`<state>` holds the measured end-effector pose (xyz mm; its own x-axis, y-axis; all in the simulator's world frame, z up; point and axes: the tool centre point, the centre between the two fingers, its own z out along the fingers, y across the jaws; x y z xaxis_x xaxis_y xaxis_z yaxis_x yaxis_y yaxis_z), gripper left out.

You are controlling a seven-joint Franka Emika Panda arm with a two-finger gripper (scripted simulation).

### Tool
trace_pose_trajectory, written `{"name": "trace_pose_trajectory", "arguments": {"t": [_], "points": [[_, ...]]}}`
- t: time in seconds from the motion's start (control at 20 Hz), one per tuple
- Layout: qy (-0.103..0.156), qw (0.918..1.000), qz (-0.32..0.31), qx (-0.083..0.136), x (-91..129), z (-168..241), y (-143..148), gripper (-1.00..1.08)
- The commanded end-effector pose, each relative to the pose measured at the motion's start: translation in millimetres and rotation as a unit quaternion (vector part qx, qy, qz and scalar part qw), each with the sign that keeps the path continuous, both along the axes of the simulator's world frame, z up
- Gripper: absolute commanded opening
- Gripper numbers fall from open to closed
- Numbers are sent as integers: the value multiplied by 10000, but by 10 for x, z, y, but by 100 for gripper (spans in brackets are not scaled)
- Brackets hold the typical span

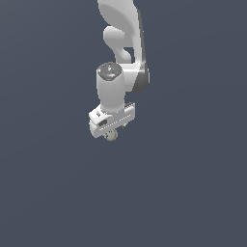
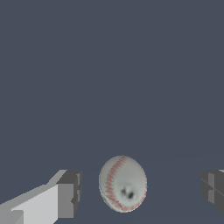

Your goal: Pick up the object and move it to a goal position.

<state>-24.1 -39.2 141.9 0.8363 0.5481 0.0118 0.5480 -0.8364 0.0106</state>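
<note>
Gripper [image 2: 140, 192] spread wide, clutching nothing; the ball [image 2: 123, 183] sits between its fingers [image 2: 68, 194], touching neither, closer to one. Danger here: that nearer finger could strike first on closing and nudge this round ball rolling out.

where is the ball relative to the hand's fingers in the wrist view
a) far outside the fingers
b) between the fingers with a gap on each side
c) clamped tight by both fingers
b: in the wrist view the ball sits between the two fingers of the open hand, with visible space on either side.
</note>
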Motion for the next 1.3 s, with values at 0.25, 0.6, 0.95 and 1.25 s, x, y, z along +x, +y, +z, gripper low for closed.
{"name": "trace_pose_trajectory", "arguments": {"t": [0.25,0.6,0.95,1.25], "points": [[28,9956,936,-17,-139,-137,-100,100],[51,9837,1799,-23,-273,-259,-183,100],[68,9668,2554,-20,-397,-361,-247,100],[75,9552,2959,-16,-465,-415,-279,100]]}}
